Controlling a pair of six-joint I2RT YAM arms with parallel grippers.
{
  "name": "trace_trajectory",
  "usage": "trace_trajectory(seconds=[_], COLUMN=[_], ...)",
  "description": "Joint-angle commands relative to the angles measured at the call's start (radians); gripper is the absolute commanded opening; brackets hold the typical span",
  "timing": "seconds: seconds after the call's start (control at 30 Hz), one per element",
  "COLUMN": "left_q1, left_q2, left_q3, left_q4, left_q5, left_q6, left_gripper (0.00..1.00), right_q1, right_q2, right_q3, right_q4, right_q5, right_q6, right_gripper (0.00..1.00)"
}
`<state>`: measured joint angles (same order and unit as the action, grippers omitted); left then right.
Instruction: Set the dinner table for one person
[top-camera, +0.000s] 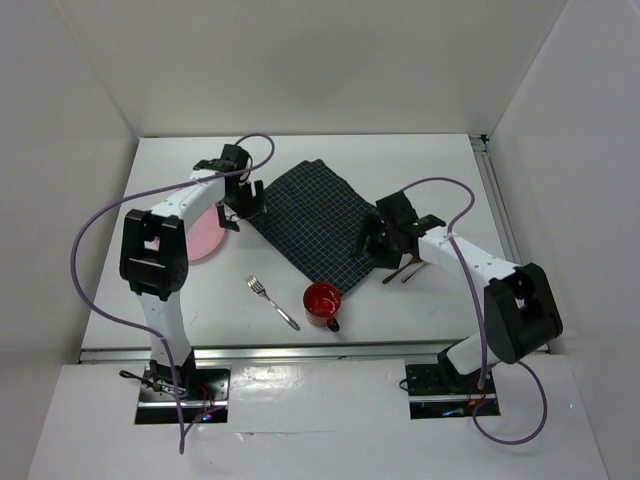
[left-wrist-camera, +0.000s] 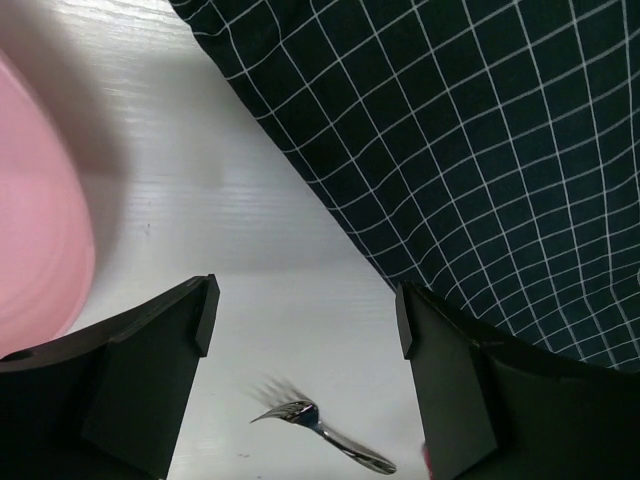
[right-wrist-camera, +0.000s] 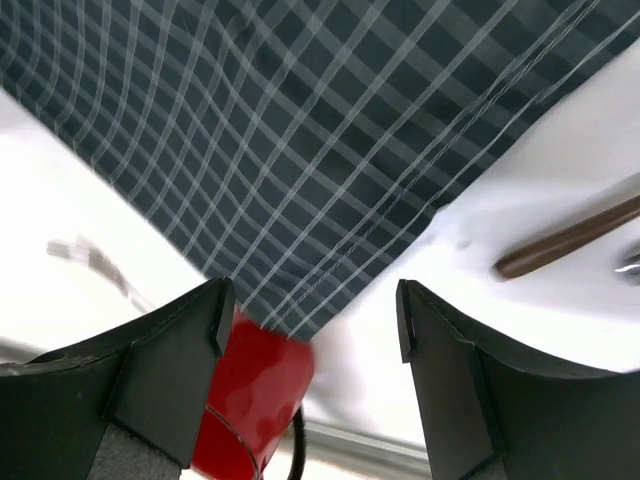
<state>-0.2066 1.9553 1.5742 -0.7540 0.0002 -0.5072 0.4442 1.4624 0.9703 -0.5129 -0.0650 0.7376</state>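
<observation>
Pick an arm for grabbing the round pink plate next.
Left, likely. The left fingers, open, hover beside the round pink plate; the right fingers are across the dark navy checked cloth placemat.

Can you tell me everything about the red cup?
The red cup is a shiny mug, red inside and out, with a dark handle pointing toward the robot. It stands upright and looks empty on the white table, just off the near corner of the checked cloth. The fork lies to its left. Nothing holds it.
</observation>
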Motion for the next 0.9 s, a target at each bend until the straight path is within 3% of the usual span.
trace_trajectory(seconds=[0.0, 0.27, 0.47, 0.6, 0.73, 0.77, 0.87], left_q1=[0.038, 0.049, 0.049, 0.049, 0.049, 0.049, 0.058], left_q2=[0.042, 0.160, 0.231, 0.266, 0.295, 0.304, 0.295], left_q3=[0.021, 0.084, 0.122, 0.133, 0.216, 0.236, 0.316], left_q4=[0.021, 0.054, 0.054, 0.068, 0.041, 0.029, -0.018], left_q5=[0.090, 0.141, 0.130, 0.130, 0.130, 0.144, 0.155], left_q6=[-0.066, -0.067, -0.077, -0.077, -0.068, -0.054, -0.022], left_gripper=[0.90, 0.88, 0.83, 0.67, 0.22, 0.00, 0.00], right_q1=[0.002, 0.022, 0.059, 0.059, 0.050, 0.038, -0.010], right_q2=[-0.036, -0.007, 0.128, 0.202, 0.223, 0.233, 0.263], right_q3=[-0.079, -0.232, -0.184, -0.183, -0.125, -0.102, 0.028], right_q4=[0.132, 0.309, 0.370, 0.410, 0.383, 0.343, 0.283], right_q5=[-0.150, -0.210, -0.217, -0.208, -0.132, -0.113, -0.067], right_q6=[0.117, 0.197, 0.197, 0.218, 0.214, 0.188, 0.070], right_gripper=[0.77, 0.82, 0.78, 0.62, 0.23, 0.00, 0.00])
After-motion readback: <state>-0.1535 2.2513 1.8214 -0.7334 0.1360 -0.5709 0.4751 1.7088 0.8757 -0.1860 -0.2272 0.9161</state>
